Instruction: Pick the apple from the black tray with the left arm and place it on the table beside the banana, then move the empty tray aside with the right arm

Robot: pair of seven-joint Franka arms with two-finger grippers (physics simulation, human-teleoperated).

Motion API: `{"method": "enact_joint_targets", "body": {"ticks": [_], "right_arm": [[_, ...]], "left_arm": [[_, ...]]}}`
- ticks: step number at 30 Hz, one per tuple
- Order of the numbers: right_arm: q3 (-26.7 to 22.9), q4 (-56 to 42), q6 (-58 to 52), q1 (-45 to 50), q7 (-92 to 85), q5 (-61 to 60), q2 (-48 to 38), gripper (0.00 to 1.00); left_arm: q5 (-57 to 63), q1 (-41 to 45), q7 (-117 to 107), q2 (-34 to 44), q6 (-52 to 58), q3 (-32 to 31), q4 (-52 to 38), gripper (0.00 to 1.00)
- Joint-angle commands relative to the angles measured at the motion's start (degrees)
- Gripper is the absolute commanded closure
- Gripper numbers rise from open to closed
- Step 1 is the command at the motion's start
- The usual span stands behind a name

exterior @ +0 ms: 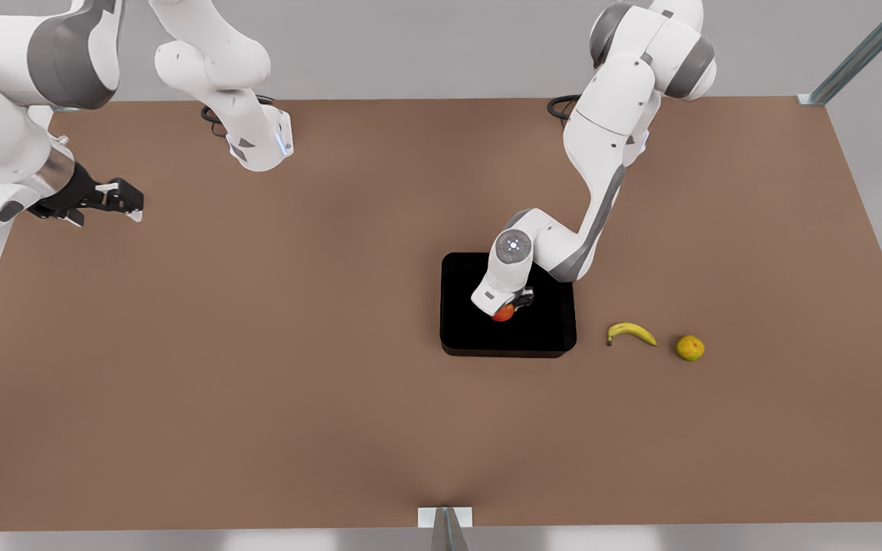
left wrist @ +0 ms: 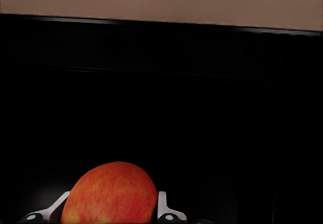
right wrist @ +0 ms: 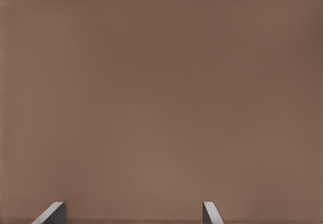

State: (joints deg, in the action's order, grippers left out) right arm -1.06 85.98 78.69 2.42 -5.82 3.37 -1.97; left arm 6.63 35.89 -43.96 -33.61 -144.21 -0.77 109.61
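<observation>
In the front view you see the left gripper (exterior: 508, 306) over the black tray (exterior: 548, 337) mid-table (exterior: 257, 367), seemingly clamping the apple (exterior: 503, 313), banana (exterior: 631, 332) near the tray. The right gripper (exterior: 129, 205) waits by the left edge.

From the left wrist, both fingers (left wrist: 162, 209) press the apple (left wrist: 110, 193).

From the right wrist, the fingers (right wrist: 209, 214) stand spread and empty.

Left hand (left wrist: 110, 215) grips apple (left wrist: 110, 193) over black tray (left wrist: 202, 108)

the black tray (exterior: 548, 337) looks glossy and smooth like plastic. the table (exterior: 257, 367) is matt brown. the apple (left wrist: 111, 193) has smooth, finely speckled skin. the banana (exterior: 631, 332) looks smooth and matt.
</observation>
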Motion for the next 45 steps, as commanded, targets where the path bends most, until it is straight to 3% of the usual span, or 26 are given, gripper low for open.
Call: {"method": "enact_joint_targets", "body": {"ticks": [1,3,7,11,12,14,19,23,25,27,28,29,33,35,36,38,40,43,45], "right_arm": [[0.09,-0.03,-0.03,-0.49,-0.07,-0.03,-0.05,0.0],[0.01,-0.03,-0.03,-0.49,-0.07,-0.03,-0.05,0.0],[0.01,-0.03,-0.03,-0.49,-0.07,-0.03,-0.05,0.0],[0.8,-0.03,-0.03,-0.49,0.2,-0.03,0.04,0.0],[2.46,-0.03,0.05,-0.49,0.46,-0.03,0.12,0.0],[10.28,-0.03,-0.03,-0.49,0.46,-0.03,0.12,0.0],[27.77,-2.93,0.41,-0.49,4.93,-1.17,0.74,0.0],[37.62,-4.51,4.09,-0.05,39.01,-6.09,6.36,0.0],[40.7,-4.51,9.1,0.04,50.91,-6.09,10.4,0.0],[40.52,-4.51,10.95,3.11,55.74,-4.61,12.86,0.01],[40.52,-4.51,12.53,3.12,60.31,-3.98,14.8,0.01],[40.52,-4.51,14.2,3.03,61.37,-4.07,16.64,0.01],[40.7,-4.42,21.23,2.5,74.02,-1.79,24.38,0.02],[40.7,-4.42,24.84,2.59,79.47,-1.61,27.45,0.04],[41.05,-4.51,24.84,3.03,83.17,1.81,29.13,0.04],[42.98,-4.6,26.33,2.5,82.99,3.31,30.71,0.02],[43.34,-4.6,26.6,2.59,84.48,6.12,32.11,0.02],[44.92,-4.6,32.4,2.94,89.93,10.07,35.19,0.03],[44.92,-4.6,33.98,2.76,90.2,11.57,36.77,0.03]], "left_arm": [[0.05,-0.03,-1.66,0.12,0.07,-0.02,-0.1,0.29],[0.05,-0.03,-1.66,1.0,0.42,0.07,-0.01,0.28],[-0.12,-0.38,1.15,7.67,15.96,0.24,-1.77,0.27],[-0.3,-8.9,21.09,15.15,33.73,0.42,-3.7,0.27],[-0.21,-12.42,28.39,16.38,35.05,0.59,-3.7,0.27],[-0.03,-18.31,40.69,17.52,35.66,1.12,-3.53,0.27],[3.22,-33.34,64.52,13.05,25.74,1.3,-2.82,0.27],[3.22,-37.03,67.34,12.34,12.48,1.3,6.92,0.27],[3.22,-37.21,65.14,12.51,5.18,1.21,12.55,0.27],[3.3,-36.95,63.56,13.13,2.35,1.03,15.37,0.27],[3.39,-36.95,63.56,13.04,2.35,1.12,15.37,0.21],[3.39,-37.03,63.56,13.13,2.35,1.12,15.37,0.0],[4.8,-37.21,63.64,13.13,2.09,1.21,15.37,0.0],[4.36,-37.3,62.24,22.17,10.42,1.21,13.18,0.0],[1.38,-36.95,61.18,25.7,23.77,0.68,4.75,0.0],[-5.47,-36.86,60.05,25.7,43.99,-1.77,-13.44,0.0],[-14.54,-37.38,54.24,24.73,45.77,-1.25,-21.27,0.0],[-13.04,-39.85,54.68,28.42,52.62,3.67,-22.07,0.0],[-13.22,-39.41,54.24,27.89,55.0,3.32,-19.7,0.0]]}}
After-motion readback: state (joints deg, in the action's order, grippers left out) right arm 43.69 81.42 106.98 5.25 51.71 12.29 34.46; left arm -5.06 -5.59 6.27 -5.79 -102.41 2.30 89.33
